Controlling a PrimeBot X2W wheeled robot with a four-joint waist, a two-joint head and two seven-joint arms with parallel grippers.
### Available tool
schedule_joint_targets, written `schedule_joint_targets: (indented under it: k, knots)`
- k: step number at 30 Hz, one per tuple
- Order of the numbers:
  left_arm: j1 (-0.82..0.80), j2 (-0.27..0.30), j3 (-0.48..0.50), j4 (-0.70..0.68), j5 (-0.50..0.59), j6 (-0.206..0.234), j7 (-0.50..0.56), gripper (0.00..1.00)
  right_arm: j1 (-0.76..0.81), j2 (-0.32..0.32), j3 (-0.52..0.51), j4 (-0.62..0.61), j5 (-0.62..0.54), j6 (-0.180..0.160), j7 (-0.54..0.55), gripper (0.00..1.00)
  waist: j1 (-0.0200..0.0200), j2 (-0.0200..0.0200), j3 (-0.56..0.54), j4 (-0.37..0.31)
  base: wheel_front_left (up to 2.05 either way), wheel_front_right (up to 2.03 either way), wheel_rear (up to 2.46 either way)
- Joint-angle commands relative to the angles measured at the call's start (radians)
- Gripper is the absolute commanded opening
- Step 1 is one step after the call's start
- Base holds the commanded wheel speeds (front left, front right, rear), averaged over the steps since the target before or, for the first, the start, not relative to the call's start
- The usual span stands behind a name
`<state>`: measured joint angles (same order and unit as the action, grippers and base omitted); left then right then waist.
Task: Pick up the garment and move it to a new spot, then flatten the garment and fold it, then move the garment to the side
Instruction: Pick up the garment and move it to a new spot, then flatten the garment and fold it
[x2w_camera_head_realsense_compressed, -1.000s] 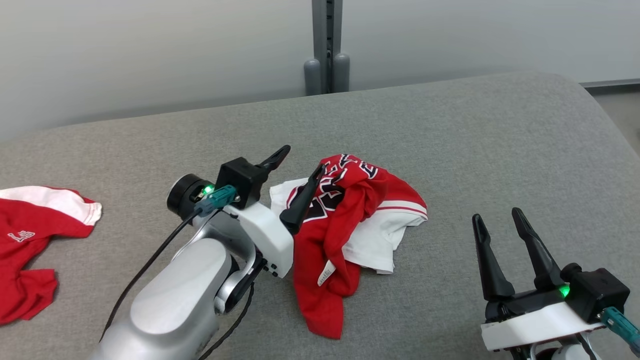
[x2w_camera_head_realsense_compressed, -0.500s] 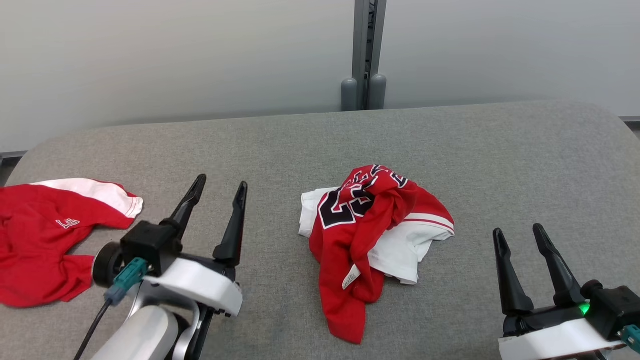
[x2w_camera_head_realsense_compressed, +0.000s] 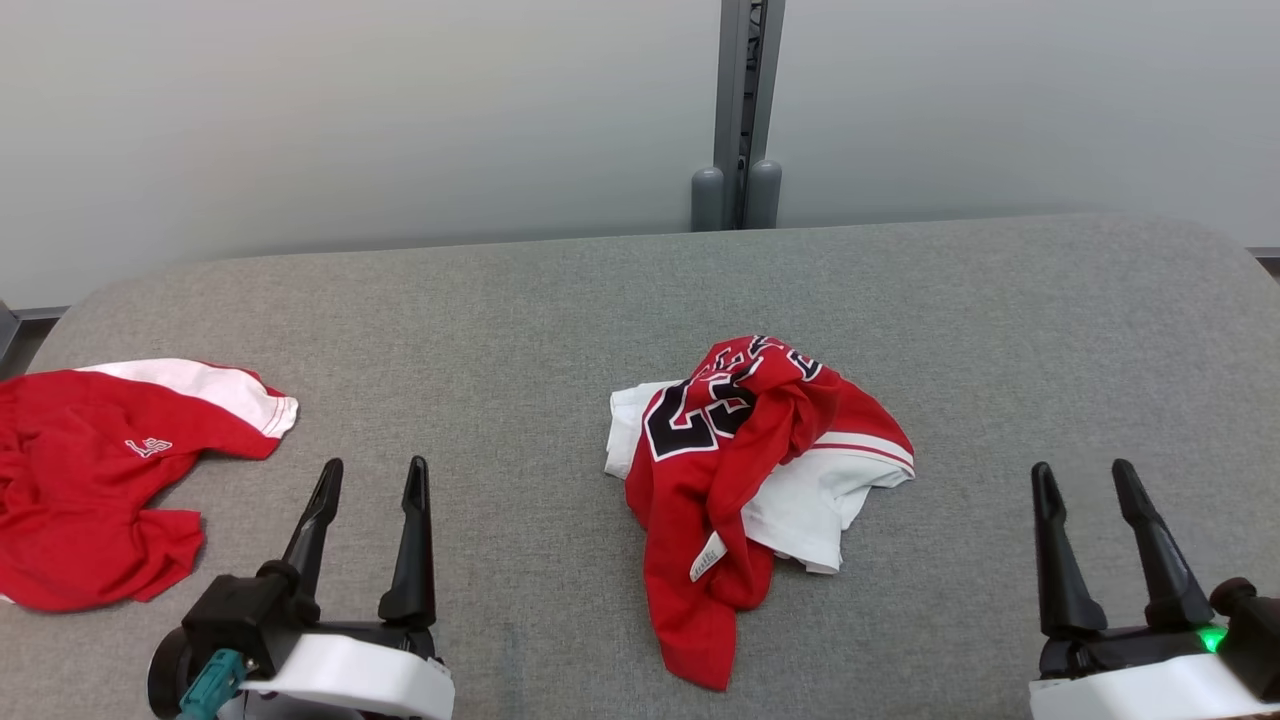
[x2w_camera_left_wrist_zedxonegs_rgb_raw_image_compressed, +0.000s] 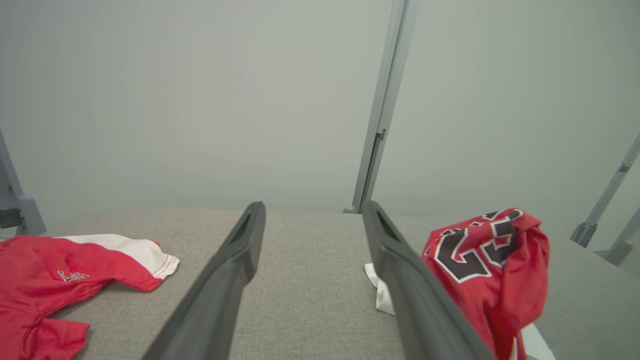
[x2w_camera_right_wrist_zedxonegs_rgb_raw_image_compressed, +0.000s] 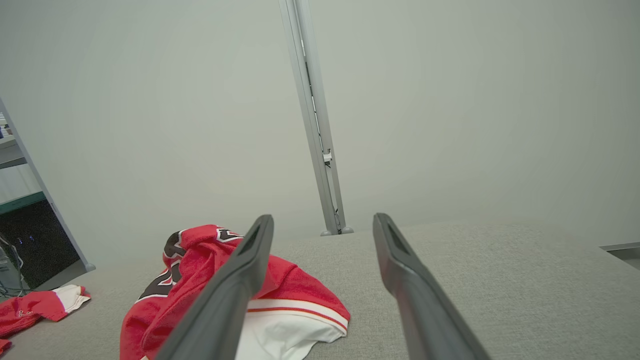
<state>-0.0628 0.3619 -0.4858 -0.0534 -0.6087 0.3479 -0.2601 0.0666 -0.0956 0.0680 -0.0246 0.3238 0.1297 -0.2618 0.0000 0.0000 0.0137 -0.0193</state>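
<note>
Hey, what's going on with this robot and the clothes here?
Nothing is held. The left gripper and right gripper sit open near the front edge of the gray surface. The crumpled red and white jersey lies in a heap between them, not yet flattened. Another red garment lies at the far left.

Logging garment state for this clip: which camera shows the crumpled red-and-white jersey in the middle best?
The head view: the whole jersey lies unobstructed, black number and tag visible. The left wrist view crops its lower part at the frame edge; the right wrist view crops it too, with a dark finger across it.
</note>
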Motion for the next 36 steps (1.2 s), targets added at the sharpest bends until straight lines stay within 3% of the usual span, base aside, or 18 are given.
schedule_joint_targets:
  k: [1,10,25,31,36]
  knots:
    - [0.009,-0.003,0.011,0.002,0.006,-0.003,-0.006,1.0,0.004,-0.002,-0.007,-0.007,0.002,0.002,-0.005,1.0,0.0,0.0,0.0,-0.001,0.0,0.0,0.0]
    - [0.041,-0.074,0.067,0.031,0.065,-0.073,-0.006,1.0,-0.01,-0.005,-0.032,-0.003,-0.011,0.002,-0.005,1.0,0.0,0.0,0.001,-0.003,0.0,0.0,0.0]
    - [0.02,-0.114,0.082,0.084,0.098,-0.147,-0.001,1.0,-0.024,-0.021,-0.007,0.011,-0.007,0.002,-0.005,1.0,0.0,0.0,0.012,-0.006,0.0,0.0,0.0]
    - [0.007,-0.108,0.015,0.134,0.06,-0.212,0.114,1.0,-0.03,-0.03,-0.009,0.007,-0.003,0.002,-0.005,1.0,0.0,0.0,0.017,-0.012,0.0,0.0,0.0]
    - [-0.024,-0.11,-0.083,0.185,0.03,-0.282,0.291,1.0,-0.038,-0.03,-0.018,0.0,-0.002,0.002,-0.005,1.0,0.0,0.0,0.041,-0.025,0.0,0.0,0.0]
